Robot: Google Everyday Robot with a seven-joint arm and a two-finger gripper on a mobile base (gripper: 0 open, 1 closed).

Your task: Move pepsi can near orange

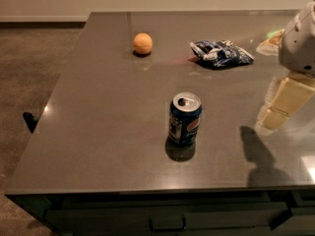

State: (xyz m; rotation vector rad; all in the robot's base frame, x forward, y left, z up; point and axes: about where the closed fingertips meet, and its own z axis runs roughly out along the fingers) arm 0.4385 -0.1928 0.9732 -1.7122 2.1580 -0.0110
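The pepsi can (185,118) stands upright near the middle front of the dark grey table (98,107), its silver top showing. The orange (142,43) lies at the far side of the table, to the left, well apart from the can. My gripper (276,106) hangs at the right edge of the view, above the table and to the right of the can, not touching it. Its cream-coloured fingers (285,100) point down and to the left; its shadow falls on the table below.
A flat blue and white snack bag (220,53) lies at the far right of the table. A green spot (269,42) lies on the table behind my arm. The table's left edge drops to a brown carpeted floor. Drawers run under the front edge.
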